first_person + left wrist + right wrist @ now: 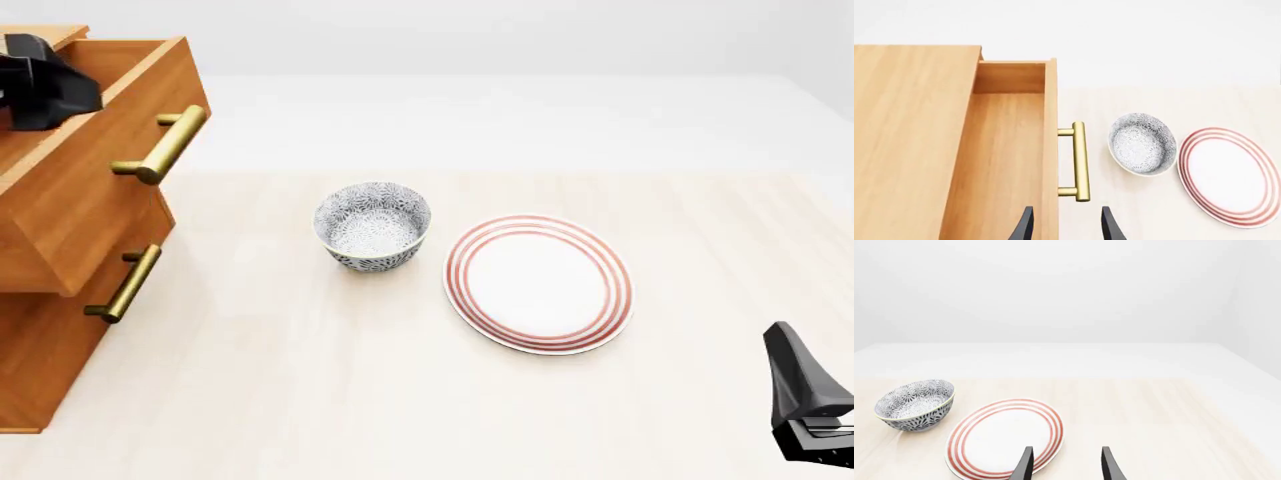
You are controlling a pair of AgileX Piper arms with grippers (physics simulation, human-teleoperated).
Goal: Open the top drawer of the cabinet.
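now top drawer (80, 170) out

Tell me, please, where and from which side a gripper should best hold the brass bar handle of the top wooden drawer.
Grip the brass bar handle at its middle, between its two posts, coming from the table side, facing the front of the top wooden drawer. The bar stands off that front, so one finger can probably slip behind it. The left gripper is open nearby.

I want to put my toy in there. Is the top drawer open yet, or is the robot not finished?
It looks open: the top drawer juts out of the cabinet past the drawer below, and the left wrist view shows its bare inside. Nothing is in hand: the left gripper is open, near the brass handle but not gripping it. The right gripper is open above the table. Little seems left.
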